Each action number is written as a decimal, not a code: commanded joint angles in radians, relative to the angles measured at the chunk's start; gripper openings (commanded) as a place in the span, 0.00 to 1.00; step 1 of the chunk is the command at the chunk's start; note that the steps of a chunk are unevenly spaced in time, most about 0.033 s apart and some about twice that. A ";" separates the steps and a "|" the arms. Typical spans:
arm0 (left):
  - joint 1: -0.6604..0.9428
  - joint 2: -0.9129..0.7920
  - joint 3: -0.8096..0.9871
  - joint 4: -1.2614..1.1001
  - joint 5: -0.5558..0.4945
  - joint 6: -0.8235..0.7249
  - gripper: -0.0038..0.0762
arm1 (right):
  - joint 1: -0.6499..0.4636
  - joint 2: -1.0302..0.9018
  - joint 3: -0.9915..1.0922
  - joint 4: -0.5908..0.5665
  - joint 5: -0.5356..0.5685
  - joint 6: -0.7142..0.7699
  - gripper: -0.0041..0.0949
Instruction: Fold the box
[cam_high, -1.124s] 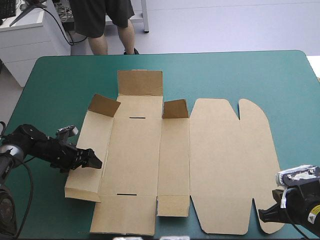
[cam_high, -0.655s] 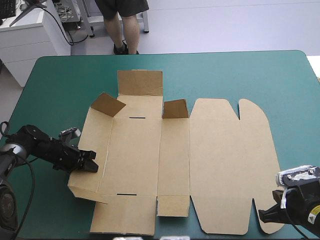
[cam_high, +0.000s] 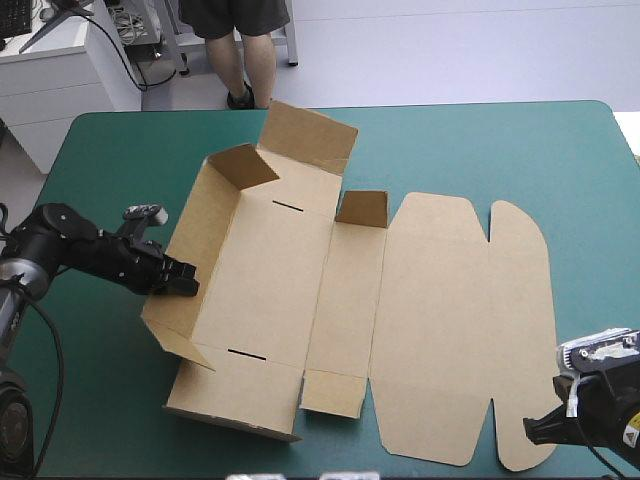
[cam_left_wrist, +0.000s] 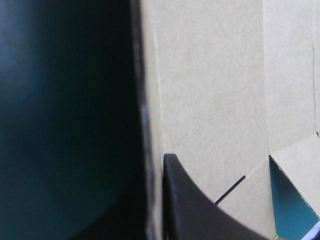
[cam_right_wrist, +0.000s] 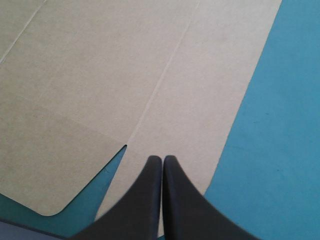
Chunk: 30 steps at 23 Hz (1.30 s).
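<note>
Across the teal-green cover (cam_high: 480, 140) sprawls the brown box (cam_high: 300, 290), a cut sheet of board lying mid-table, its broad lid panels (cam_high: 440, 320) flat toward your right arm and its left wall (cam_high: 190, 260) tilted up off the cover. Judge it light and stiff, hinging only along its creases and apt to skid on the cover, so take it by a wall's free edge, never a panel's middle. The far flap (cam_high: 305, 135) and the corner tab (cam_high: 240, 165) beside it already stand raised. Your left gripper (cam_high: 183, 283) is clenched on the left wall's top edge, 1 black finger (cam_left_wrist: 195, 205) inside it. Your right gripper (cam_high: 538, 430) is closed on nothing, tips over the lid's rounded flap (cam_high: 530, 400) at the near-right corner. No other object shows on the cover; the inward-leaning tab looks the likeliest snag, and 2 slots (cam_high: 288, 207) in the base await tucking.
</note>
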 joint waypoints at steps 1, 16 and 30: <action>-0.123 -0.046 -0.177 0.109 0.095 -0.080 0.04 | -0.005 0.007 -0.081 -0.041 -0.028 -0.010 0.03; -0.577 -0.010 -0.488 0.829 -0.211 -0.101 0.04 | -0.005 0.007 -0.197 -0.047 0.003 -0.010 0.03; -0.867 0.012 -0.465 1.111 -0.476 -0.094 0.04 | -0.005 0.007 -0.197 -0.047 -0.004 0.046 0.03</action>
